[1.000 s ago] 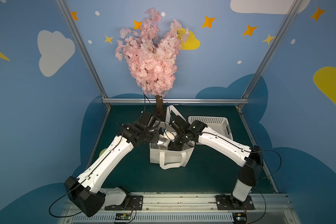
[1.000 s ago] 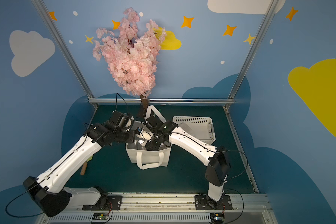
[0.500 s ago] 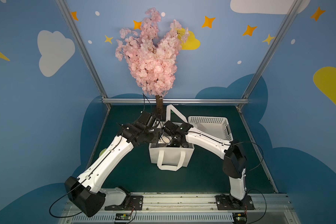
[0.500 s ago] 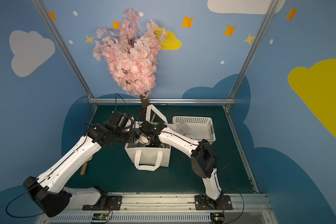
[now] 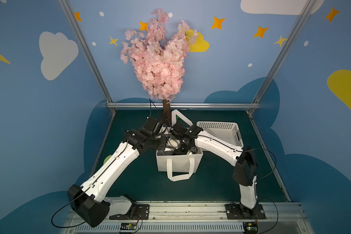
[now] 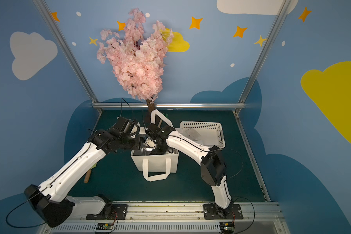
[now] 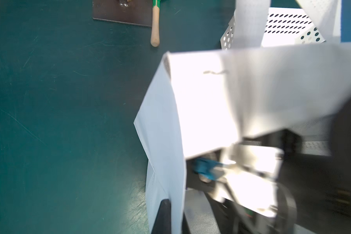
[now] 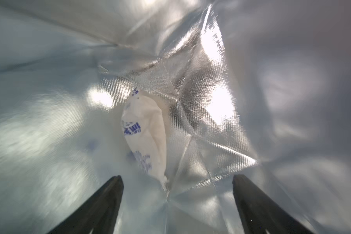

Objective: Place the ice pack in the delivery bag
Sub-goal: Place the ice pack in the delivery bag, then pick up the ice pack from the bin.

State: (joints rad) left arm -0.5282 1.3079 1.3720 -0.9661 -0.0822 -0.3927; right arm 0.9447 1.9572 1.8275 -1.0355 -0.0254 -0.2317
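Observation:
The delivery bag (image 5: 198,162) (image 6: 174,162) stands upright in the middle of the table, its mouth open and one loop handle hanging down its front. My left gripper (image 7: 175,218) is shut on the bag's white side wall (image 7: 164,141) at the rim. My right gripper (image 8: 177,178) reaches down into the bag and is open, with nothing between its dark fingers (image 8: 101,202). Beyond them the ice pack (image 8: 145,137), a white pouch with blue print, lies loose against the silver foil lining (image 8: 201,81). The bag's walls hide the ice pack in both top views.
A white perforated basket (image 5: 219,131) (image 6: 203,129) (image 7: 288,22) stands just right of the bag. A pink blossom tree (image 5: 158,66) rises behind it from a metal base plate (image 7: 122,12). A wooden-handled tool (image 7: 154,30) lies by the plate, another (image 6: 87,178) under my left arm.
My right arm has swung left and dipped into the bag's mouth, and its jaws have spread off the ice pack. The left arm has stayed where it was.

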